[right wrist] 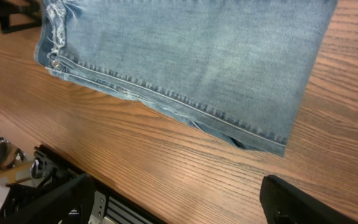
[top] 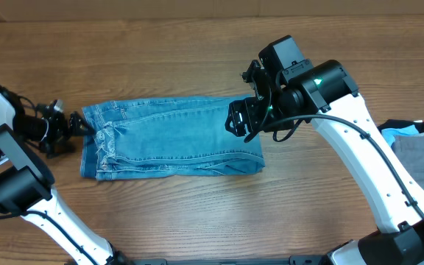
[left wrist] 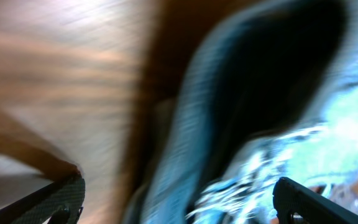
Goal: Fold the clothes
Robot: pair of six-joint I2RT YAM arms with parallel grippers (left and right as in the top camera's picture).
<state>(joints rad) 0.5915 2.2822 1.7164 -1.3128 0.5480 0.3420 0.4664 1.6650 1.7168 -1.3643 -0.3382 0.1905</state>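
The light blue jeans (top: 171, 136) lie folded into a flat rectangle in the middle of the wooden table, with frayed hems at the left end. My left gripper (top: 76, 125) is at the jeans' left edge. The left wrist view is blurred; its fingers (left wrist: 179, 205) are wide apart, with denim (left wrist: 241, 124) in front of and between them. My right gripper (top: 240, 124) hovers over the jeans' right end. In the right wrist view its fingers (right wrist: 179, 199) are open and empty above bare wood, and the jeans (right wrist: 191, 62) lie flat beyond them.
A grey garment (top: 422, 158) and a pale cyan one (top: 396, 135) lie at the table's right edge, under the right arm. A black frame (right wrist: 61, 168) runs along the table's front edge. Bare wood surrounds the jeans.
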